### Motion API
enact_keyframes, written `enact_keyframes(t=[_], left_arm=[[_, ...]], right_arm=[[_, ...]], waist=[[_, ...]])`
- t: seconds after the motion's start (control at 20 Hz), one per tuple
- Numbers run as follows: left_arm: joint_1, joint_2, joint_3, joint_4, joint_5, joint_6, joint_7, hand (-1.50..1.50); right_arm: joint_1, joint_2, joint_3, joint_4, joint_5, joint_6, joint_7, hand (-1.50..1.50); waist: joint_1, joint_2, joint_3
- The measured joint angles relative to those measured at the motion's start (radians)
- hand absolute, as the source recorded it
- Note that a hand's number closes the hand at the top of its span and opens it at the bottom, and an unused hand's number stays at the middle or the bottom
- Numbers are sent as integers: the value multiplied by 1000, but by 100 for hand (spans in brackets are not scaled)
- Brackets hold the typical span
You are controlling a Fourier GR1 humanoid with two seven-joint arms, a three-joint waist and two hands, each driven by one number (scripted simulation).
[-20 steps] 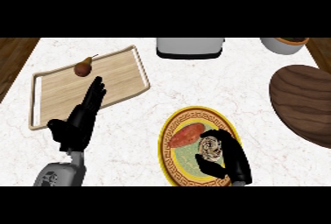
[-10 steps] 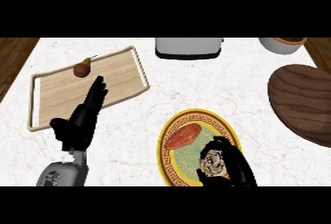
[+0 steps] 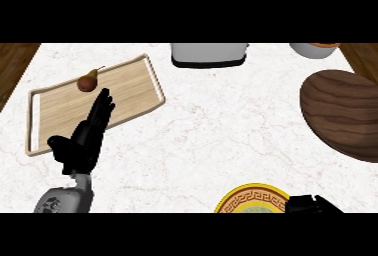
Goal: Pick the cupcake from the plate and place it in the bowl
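Presently: yellow-rimmed round plate (image 3: 251, 200), near edge of white marble tabletop (image 3: 221, 130); cupcake not visible, probably under the right hand (image 3: 310, 205), whose grasp I cannot tell. Dark wooden bowl (image 3: 345, 114), far right, awaiting it. Left hand (image 3: 85, 137) resting, fingers straight, over wooden tray (image 3: 133, 95) holding brown pear (image 3: 88, 81).

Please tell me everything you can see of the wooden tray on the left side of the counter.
The wooden tray is a light, pale-grained rectangular board with a raised rim and rounded corners. It lies flat on the white marble counter, turned at a slant. A small brown pear with a stem rests near the middle of its far edge. The open left robot hand overlaps its near edge, fingers straight; whether they touch it cannot be told.
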Motion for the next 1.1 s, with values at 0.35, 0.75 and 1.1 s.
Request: enact_keyframes(t=[0.35,0.75,1.1], left_arm=[[16,6,15,6,7,-5,-14,0],[8,0,7,3,2,-14,-14,0],[24,-24,-28,-19,-21,-9,-10,0]], right_arm=[[183,-208,-306,-160,-221,65,-307,150],[345,-297,-695,-335,-467,109,-228,150],[296,-323,-899,-409,-681,177,26,150]], waist=[[-14,0,-2],[8,5,-3],[30,8,-2]])
